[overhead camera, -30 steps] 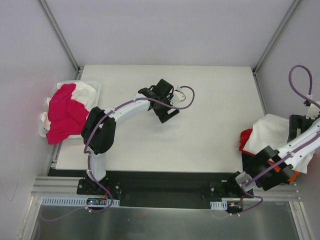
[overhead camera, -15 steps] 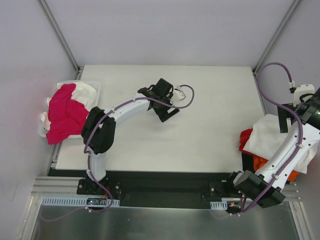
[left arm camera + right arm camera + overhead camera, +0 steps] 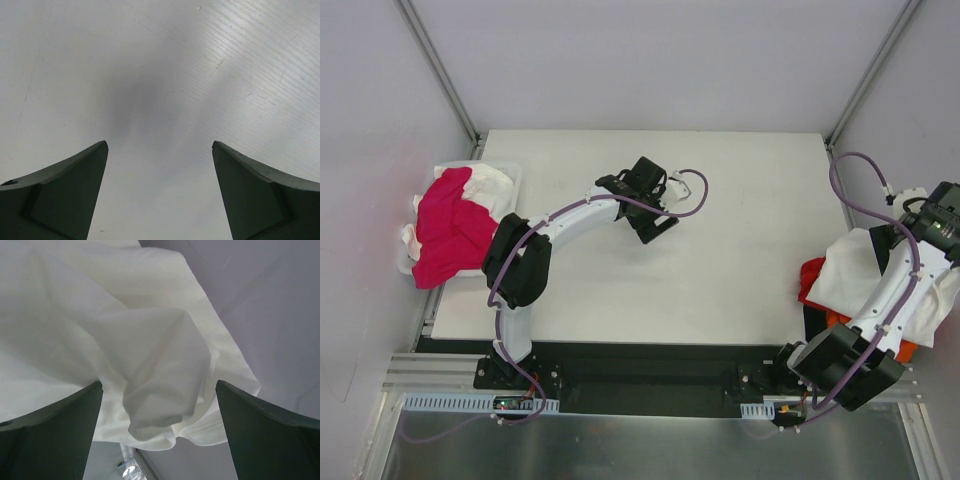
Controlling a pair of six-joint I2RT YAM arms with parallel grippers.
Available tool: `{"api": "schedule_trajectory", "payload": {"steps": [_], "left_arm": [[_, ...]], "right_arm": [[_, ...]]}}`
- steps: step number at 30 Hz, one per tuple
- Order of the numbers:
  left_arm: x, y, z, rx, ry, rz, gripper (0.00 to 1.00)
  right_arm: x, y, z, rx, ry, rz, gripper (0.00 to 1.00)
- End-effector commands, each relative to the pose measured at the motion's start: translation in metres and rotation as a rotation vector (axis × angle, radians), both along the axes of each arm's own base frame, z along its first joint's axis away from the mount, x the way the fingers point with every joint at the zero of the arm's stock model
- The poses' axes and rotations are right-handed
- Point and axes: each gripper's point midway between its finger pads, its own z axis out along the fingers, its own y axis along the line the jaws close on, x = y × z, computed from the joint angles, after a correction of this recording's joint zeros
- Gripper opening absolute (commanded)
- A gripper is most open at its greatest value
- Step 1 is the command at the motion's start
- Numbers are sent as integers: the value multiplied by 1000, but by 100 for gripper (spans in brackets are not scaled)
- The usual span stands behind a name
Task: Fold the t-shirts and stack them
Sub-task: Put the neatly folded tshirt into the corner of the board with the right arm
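Presently, right jaws are noted spread wide, nothing gripped; a crumpled white t-shirt (image 3: 155, 350) is seen centred beneath them, off the table's (image 3: 750, 200) right edge. The left jaws are likewise spread, over the table.

A white table (image 3: 740, 200) sits between grey walls (image 3: 650, 60), a white bin (image 3: 517, 182) at its left edge.

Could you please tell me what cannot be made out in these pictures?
Top view: the red t-shirt and orange t-shirt are mostly covered by the white t-shirt and the right arm.
Top view: whatever lies under the magenta t-shirt in the bin is hidden by it.
Right wrist view: the white t-shirt runs off the frame edges beyond the open right tool, so any print is unseen.
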Motion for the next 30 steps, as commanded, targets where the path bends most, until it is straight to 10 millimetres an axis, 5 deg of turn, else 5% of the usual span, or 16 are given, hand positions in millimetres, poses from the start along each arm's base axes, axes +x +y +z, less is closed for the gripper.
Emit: {"api": "schedule_trajectory", "payload": {"steps": [1,15,22,30], "left_arm": [[8,6,21,-26,-48,34,86],[2,10,19,-22,-40,30,86],[2,9,23,-35,-40,31,86],[1,10,27,-41,-45,36,86]], "right_arm": [[3,-10,5,-67,-1,7,100],[-18,31,-56,342,-9,-45,100],[-24,12,-91,396,43,-92,100],[-8,-16,-104,337,41,-81,100]]}}
